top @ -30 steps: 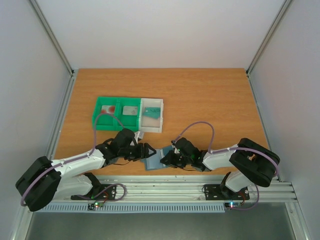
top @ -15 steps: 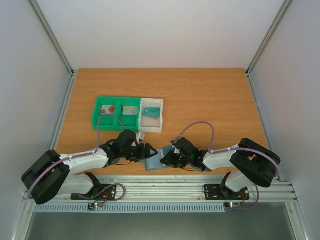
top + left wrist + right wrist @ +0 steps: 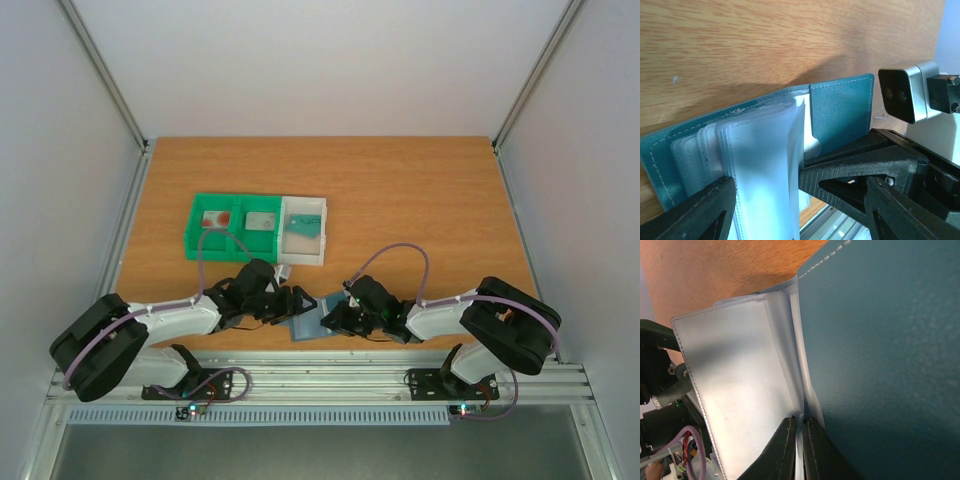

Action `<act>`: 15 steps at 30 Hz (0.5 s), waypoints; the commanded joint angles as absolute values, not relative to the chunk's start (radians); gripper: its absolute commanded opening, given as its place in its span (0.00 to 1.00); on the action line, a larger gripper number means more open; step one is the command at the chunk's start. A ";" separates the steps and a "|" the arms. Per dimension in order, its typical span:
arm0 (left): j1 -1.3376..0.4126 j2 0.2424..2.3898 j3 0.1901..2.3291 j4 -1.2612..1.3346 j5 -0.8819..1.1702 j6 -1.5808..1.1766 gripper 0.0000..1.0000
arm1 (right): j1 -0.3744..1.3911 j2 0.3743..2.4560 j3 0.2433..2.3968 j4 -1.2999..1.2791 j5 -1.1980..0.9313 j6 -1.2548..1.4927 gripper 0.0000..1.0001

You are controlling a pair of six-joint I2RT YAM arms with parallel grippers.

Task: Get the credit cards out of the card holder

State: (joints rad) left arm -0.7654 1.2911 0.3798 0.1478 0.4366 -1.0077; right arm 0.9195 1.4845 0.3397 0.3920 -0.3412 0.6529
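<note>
The blue-grey card holder [image 3: 305,328] lies open near the table's front edge, between my two grippers. In the left wrist view the holder [image 3: 840,110] shows a fan of clear plastic sleeves [image 3: 765,165] standing up from it. My left gripper [image 3: 291,304] is open, and in its own view [image 3: 800,190] its fingers straddle the sleeves. My right gripper [image 3: 326,318] is shut on one thin clear sleeve [image 3: 740,370], as its wrist view [image 3: 800,424] shows. A pale card with a red mark [image 3: 215,218] lies in the green tray. I cannot tell if a card sits in the sleeves.
The green tray [image 3: 195,243] also holds a grey card [image 3: 262,220]. The white tray [image 3: 300,252] beside it holds a teal card [image 3: 303,228]. The right wrist camera [image 3: 902,95] is close to the holder. The aluminium front rail [image 3: 320,375] runs just in front of the holder.
My left arm has shifted a little to the right, bringing its open gripper closer over the holder's sleeves. The right gripper has stayed shut on the sleeve.
</note>
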 commanded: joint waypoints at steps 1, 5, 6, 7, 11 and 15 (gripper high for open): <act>-0.775 1.316 0.379 0.174 0.424 -1.023 0.71 | 0.922 1.508 0.318 0.286 -0.300 0.658 0.09; -0.780 1.339 0.365 0.266 0.451 -1.065 0.71 | 0.923 1.512 0.318 0.299 -0.304 0.660 0.09; -0.784 1.341 0.366 0.281 0.457 -1.076 0.71 | 0.922 1.511 0.318 0.300 -0.305 0.661 0.09; -0.787 1.343 0.367 0.292 0.460 -1.081 0.71 | 0.922 1.510 0.318 0.299 -0.305 0.660 0.09; -0.798 1.350 0.369 0.330 0.464 -1.086 0.71 | 0.922 1.503 0.327 0.286 -0.302 0.661 0.10; -0.805 1.367 0.354 0.433 0.491 -1.118 0.71 | 0.923 1.454 0.335 0.242 -0.292 0.655 0.11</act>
